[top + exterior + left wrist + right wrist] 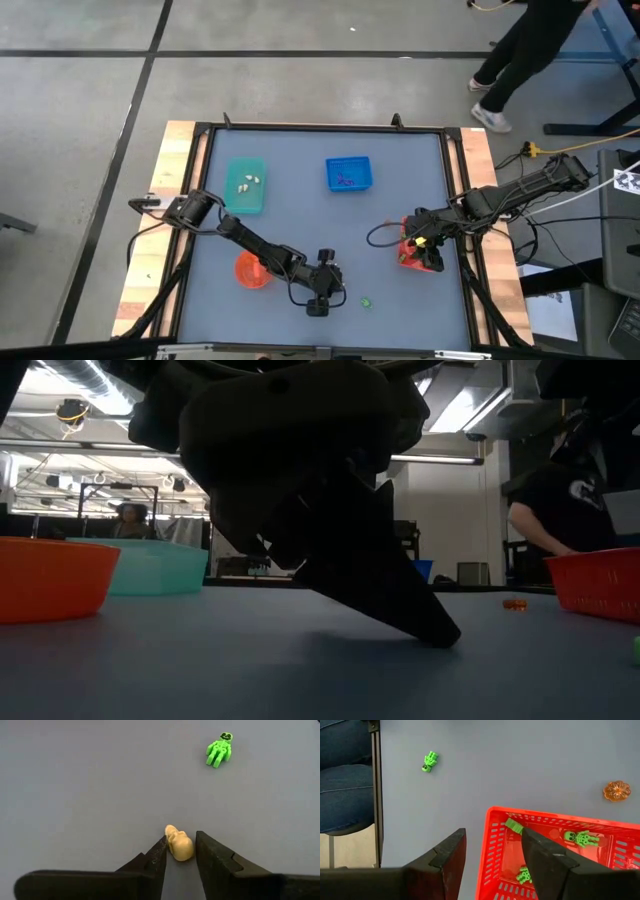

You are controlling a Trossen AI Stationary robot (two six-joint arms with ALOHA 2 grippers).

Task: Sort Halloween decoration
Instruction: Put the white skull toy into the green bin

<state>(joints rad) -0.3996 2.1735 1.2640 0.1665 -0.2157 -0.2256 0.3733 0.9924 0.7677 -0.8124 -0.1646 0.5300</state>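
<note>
A cream skull-shaped trinket (pixel 179 845) lies on the grey table between the fingers of my left gripper (pixel 180 851), which sits low near the table's front edge (pixel 318 305). A green skeleton trinket (pixel 219 750) lies apart from it on the table (pixel 366 301). My right gripper (pixel 492 855) hangs open above the near wall of the red tray (pixel 560 855), which holds green skeletons (pixel 580 838). An orange pumpkin trinket (pixel 616 790) lies on the table beside that tray. My left gripper pinches the cream trinket by its two sides (pixel 170 847) between its two fingers, at their free ends. The fingers slant down from the table's left. The trinket lies on the table.
A teal tray (pixel 246 185) with cream trinkets and a blue tray (pixel 348 173) with purple ones stand at the back. An orange bowl (pixel 251 271) stands left of my left gripper. A person (pixel 530 50) stands beyond the far right corner; legs (pixel 345 775) show past the table's edge.
</note>
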